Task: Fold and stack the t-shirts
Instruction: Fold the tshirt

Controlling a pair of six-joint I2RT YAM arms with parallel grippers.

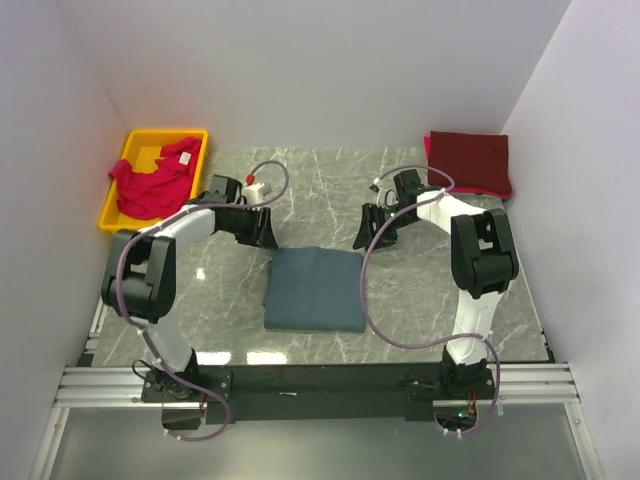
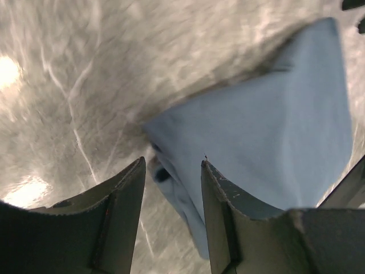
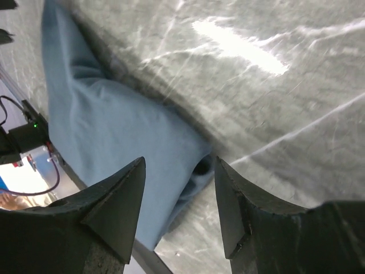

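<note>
A slate blue-grey t-shirt [image 1: 315, 288] lies folded in a rectangle on the marble table [image 1: 420, 290], between the two arms. My left gripper [image 1: 262, 236] hovers just above the shirt's far left corner [image 2: 256, 131]. It is open [image 2: 172, 162], and the cloth lies below the fingers without being pinched. My right gripper [image 1: 368, 233] hangs over the far right corner [image 3: 114, 137]. It is open too [image 3: 178, 162], with nothing between its fingers. A bright pinkish-red t-shirt [image 1: 155, 182] is crumpled in the yellow bin [image 1: 130, 147]. A dark maroon t-shirt [image 1: 470, 162] lies folded at the back right.
White walls close in the table on the left, back and right. The yellow bin stands at the back left corner. Purple cables [image 1: 365, 300] loop from both arms, and the right one passes over the blue shirt's right edge. An aluminium rail [image 1: 320, 385] runs along the near edge.
</note>
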